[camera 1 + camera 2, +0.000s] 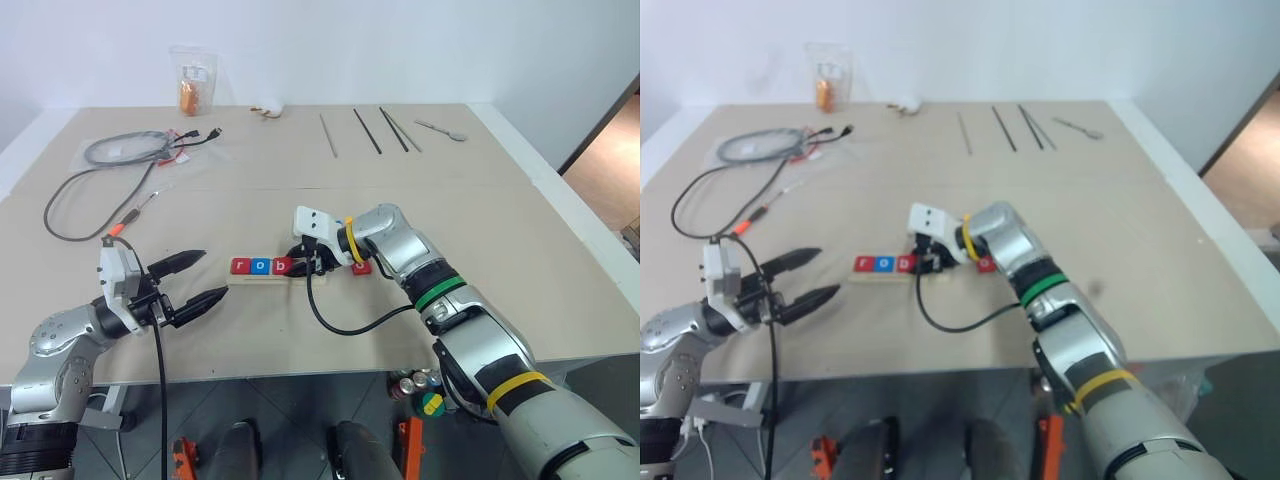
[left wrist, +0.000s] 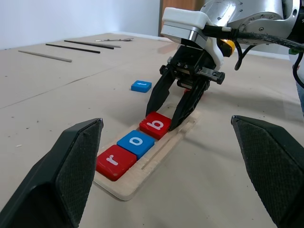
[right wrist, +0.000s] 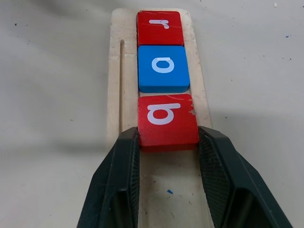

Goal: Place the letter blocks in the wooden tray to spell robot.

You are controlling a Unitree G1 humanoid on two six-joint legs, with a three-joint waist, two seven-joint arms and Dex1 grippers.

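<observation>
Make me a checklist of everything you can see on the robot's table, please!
Surface: tan table, bare where the work is.
Job's things: tray holds red r, blue o, red b in a row; blue tile and another red tile lie loose on the table.
Clutter: rods, spoon, bag, small white thing at the far edge.
Grippers: right gripper shut on b; left gripper open, holding nothing.
Cables: grey coil, loose lead, black cable by the right arm.
Surroundings: white wall; cans on the floor.
</observation>
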